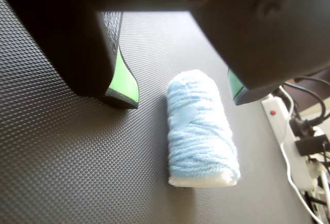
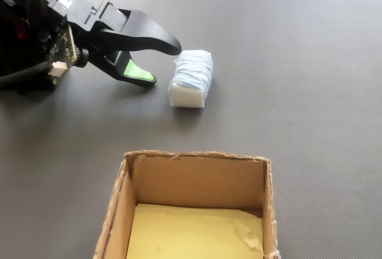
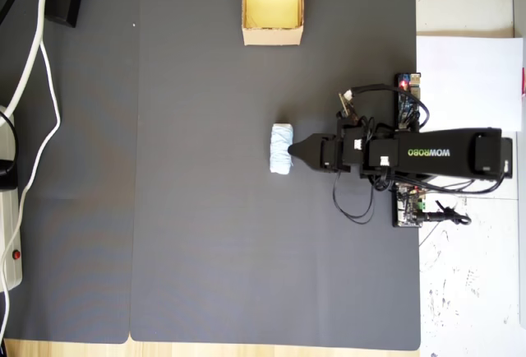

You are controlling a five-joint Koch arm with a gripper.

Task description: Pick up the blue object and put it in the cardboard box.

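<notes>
Pale blue yarn, the roll point(image 2: 191, 79), is seen lying on the mat, well apart from the box point(image 2: 191, 175). Nothing is held by the gripper point(image 2: 162, 63) (jaws spread wide, just beside the roll); the jaws should be centred around it before being closed.

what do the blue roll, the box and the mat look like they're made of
The roll looks like pale blue yarn: wound strands show, fuzzy and matte, around a white, possibly foam, core at its end. The box is tan cardboard, with rough torn edges and a yellowish inside. The mat seems to be dark rubber or foam, with a fine dimpled texture.
</notes>
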